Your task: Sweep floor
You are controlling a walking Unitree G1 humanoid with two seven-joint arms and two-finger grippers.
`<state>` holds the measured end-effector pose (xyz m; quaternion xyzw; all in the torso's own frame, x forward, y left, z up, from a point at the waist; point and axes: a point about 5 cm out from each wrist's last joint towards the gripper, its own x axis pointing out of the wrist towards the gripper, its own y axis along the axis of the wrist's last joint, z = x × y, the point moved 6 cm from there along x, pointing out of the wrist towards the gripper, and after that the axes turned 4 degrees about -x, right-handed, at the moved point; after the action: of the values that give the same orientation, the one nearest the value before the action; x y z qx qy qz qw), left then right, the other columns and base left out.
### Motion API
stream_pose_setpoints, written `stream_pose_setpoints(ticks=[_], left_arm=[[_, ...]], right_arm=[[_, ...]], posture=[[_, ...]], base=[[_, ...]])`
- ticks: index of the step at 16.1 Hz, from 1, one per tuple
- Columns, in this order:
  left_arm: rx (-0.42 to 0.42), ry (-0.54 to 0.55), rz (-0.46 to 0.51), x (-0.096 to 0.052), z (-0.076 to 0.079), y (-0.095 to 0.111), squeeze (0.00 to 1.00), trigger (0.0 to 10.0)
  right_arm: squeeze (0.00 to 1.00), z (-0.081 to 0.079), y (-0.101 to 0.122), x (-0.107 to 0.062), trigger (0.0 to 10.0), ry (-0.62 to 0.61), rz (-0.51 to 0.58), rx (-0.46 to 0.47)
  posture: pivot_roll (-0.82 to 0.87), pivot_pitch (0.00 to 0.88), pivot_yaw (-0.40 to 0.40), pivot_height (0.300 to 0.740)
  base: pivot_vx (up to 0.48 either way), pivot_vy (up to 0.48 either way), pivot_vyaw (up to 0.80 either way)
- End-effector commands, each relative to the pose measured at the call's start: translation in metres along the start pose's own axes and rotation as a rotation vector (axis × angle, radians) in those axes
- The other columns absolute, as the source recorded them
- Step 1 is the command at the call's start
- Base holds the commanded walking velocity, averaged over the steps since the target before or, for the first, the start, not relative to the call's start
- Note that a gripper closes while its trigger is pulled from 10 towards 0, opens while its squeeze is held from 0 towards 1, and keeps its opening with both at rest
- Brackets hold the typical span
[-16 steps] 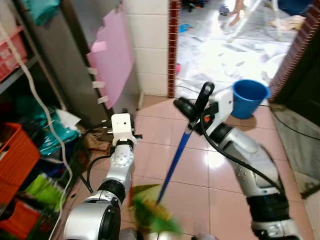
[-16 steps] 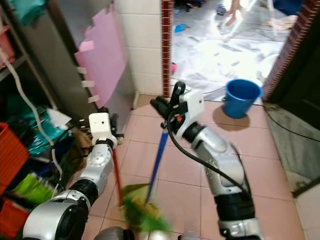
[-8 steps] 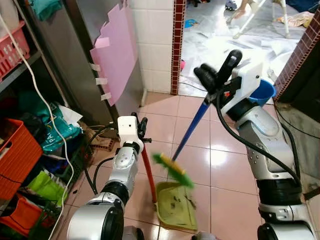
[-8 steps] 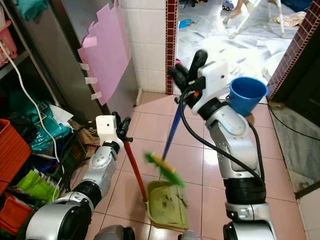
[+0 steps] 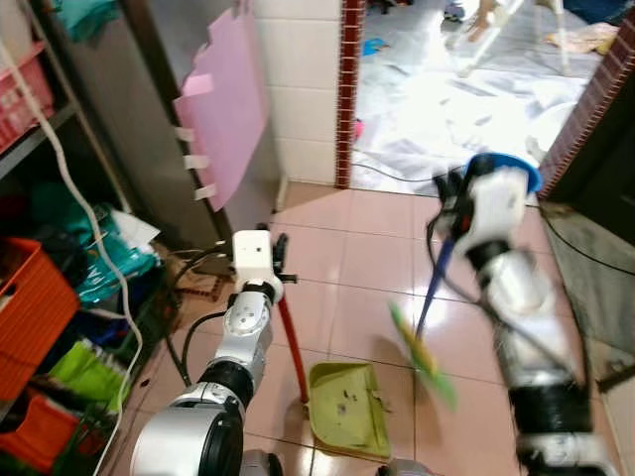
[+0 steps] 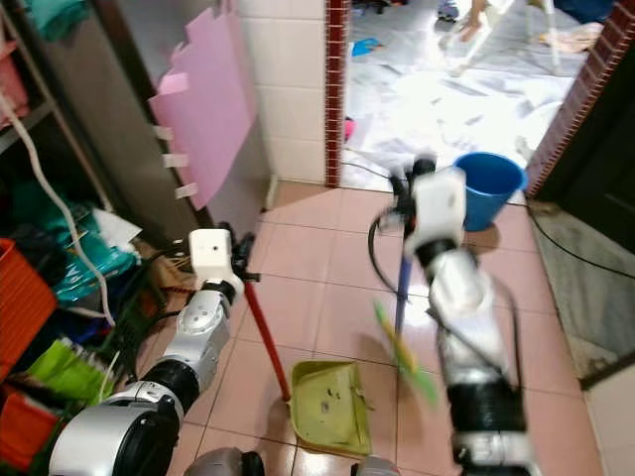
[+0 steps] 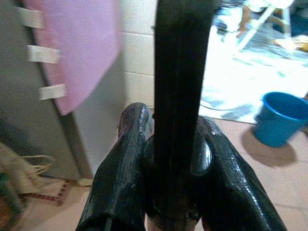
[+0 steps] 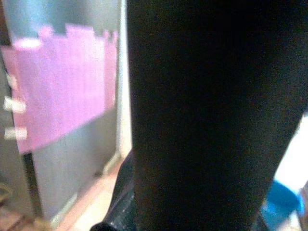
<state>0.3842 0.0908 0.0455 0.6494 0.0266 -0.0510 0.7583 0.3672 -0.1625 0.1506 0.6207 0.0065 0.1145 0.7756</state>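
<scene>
Swung rightward off the dustpan [image 5: 347, 409], the broom [image 5: 429, 315] stays gripped by right tool [image 5: 454, 193].

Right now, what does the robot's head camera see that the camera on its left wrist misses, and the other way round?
The left eye view shows the green dustpan on the tiles, its red handle held by the left gripper, and the right gripper swinging the blurred broom. The left wrist view shows the fingers closed on that handle up close. Both show the blue bucket and pink sheet.
</scene>
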Motion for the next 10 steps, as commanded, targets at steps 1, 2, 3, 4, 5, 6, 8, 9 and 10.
stream_pose_setpoints(ticks=[1,2,3,4,5,6,8,9,10], left_arm=[[0.039,0.067,-0.071,-0.008,-0.018,-0.02,0.0,10.0],[0.053,0.135,-0.063,-0.009,-0.028,-0.019,0.0,10.0],[0.037,0.134,-0.064,-0.009,-0.029,-0.019,0.0,10.0],[0.038,0.121,-0.061,-0.008,-0.027,-0.018,0.0,10.0],[0.044,0.11,-0.057,-0.008,-0.024,-0.018,0.0,10.0],[0.045,0.108,-0.056,-0.008,-0.023,-0.017,0.0,10.0],[0.047,0.117,-0.059,-0.008,-0.023,-0.018,0.0,10.0],[0.048,0.118,-0.061,-0.008,-0.023,-0.018,0.0,10.0],[0.05,0.117,-0.062,-0.008,-0.023,-0.019,0.0,10.0]], right_arm=[[0.0,-0.01,0.004,0.003,10.0,0.009,0.021,0.035],[0.0,-0.015,-0.001,0.003,10.0,0.0,0.007,0.065],[0.0,-0.024,-0.006,0.004,10.0,-0.008,0.0,0.097],[0.0,-0.028,-0.006,0.005,10.0,-0.008,0.001,0.121],[0.0,-0.032,-0.004,0.007,10.0,-0.005,0.011,0.166],[0.0,-0.035,-0.001,0.009,10.0,0.001,0.019,0.215],[0.0,-0.034,0.021,0.015,10.0,0.042,0.081,0.343],[0.0,-0.033,0.042,0.02,10.0,0.087,0.135,0.367],[0.0,-0.032,0.053,0.023,10.0,0.112,0.163,0.374]], posture=[[-0.15,0.0,0.063,0.74],[-0.15,0.0,0.065,0.74],[-0.15,0.0,0.065,0.74],[-0.15,0.0,0.065,0.74],[-0.15,0.0,0.064,0.74],[-0.15,0.0,0.064,0.74],[-0.15,0.0,0.062,0.74],[-0.15,0.0,0.063,0.74],[-0.16,0.0,0.064,0.74]], base=[[0.0,0.0,0.0],[0.0,0.0,0.0],[0.0,0.0,0.0],[0.0,0.0,0.0],[0.0,0.0,0.0],[0.0,0.0,0.0],[0.0,0.0,0.0],[0.0,0.0,0.0],[0.0,0.0,0.0]])
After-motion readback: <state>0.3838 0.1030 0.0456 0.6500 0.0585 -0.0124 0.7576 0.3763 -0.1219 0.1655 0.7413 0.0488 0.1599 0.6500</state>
